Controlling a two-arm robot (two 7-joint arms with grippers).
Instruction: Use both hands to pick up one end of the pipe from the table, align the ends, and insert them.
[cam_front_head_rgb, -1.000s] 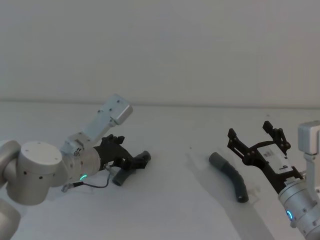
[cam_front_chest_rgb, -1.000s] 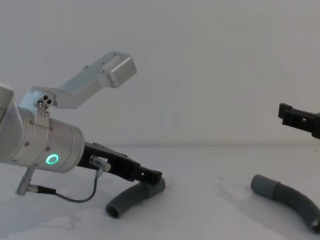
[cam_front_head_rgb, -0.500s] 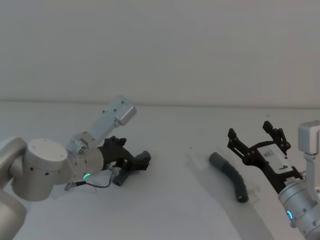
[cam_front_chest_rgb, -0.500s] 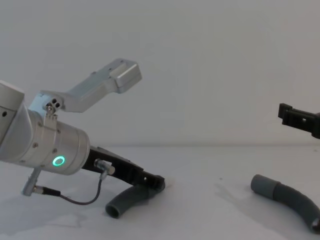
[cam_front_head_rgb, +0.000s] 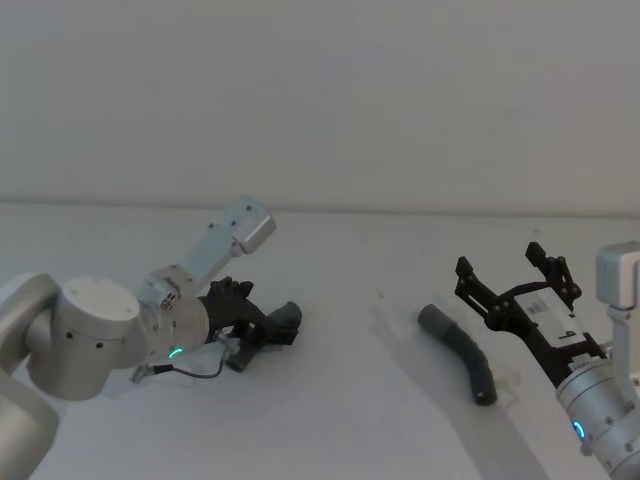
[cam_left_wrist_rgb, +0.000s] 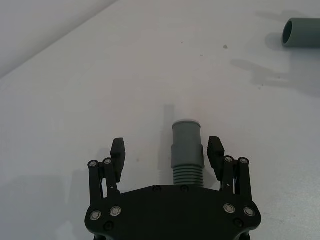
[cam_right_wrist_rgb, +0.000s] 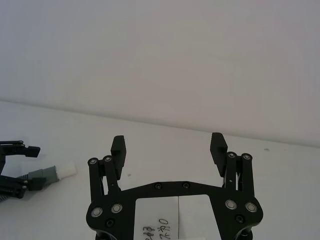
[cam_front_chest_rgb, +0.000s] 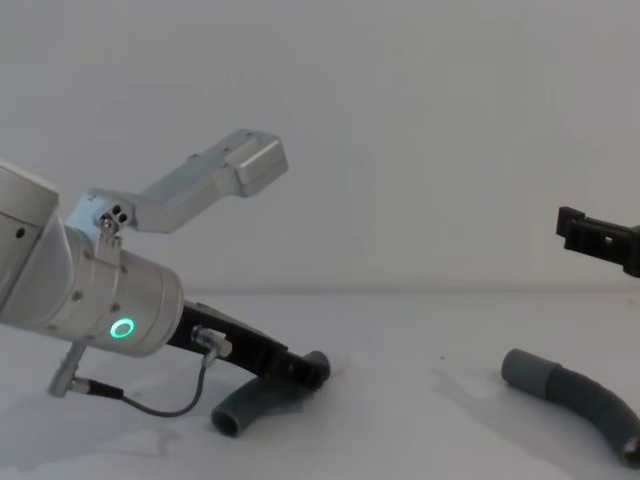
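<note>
Short hose piece (cam_front_chest_rgb: 248, 405): dark grey, ribbed, arched; on worktop (cam_front_head_rgb: 350, 420), robot's left side.
Its cuff (cam_left_wrist_rgb: 186, 142): smooth, lighter grey, between spread fingers of left tool (cam_left_wrist_rgb: 166, 145).
Long hose piece (cam_front_head_rgb: 462, 350): curved, lying flat, right side; well apart from the short one.

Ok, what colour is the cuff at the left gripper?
Light grey cuff, smooth; clearest in the left wrist view.

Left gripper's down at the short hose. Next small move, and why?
Probably shut the left gripper: its open fingers flank the short hose at its cuff, and nothing is gripped yet. The right gripper hangs open near the long hose, which lies on the table.
</note>
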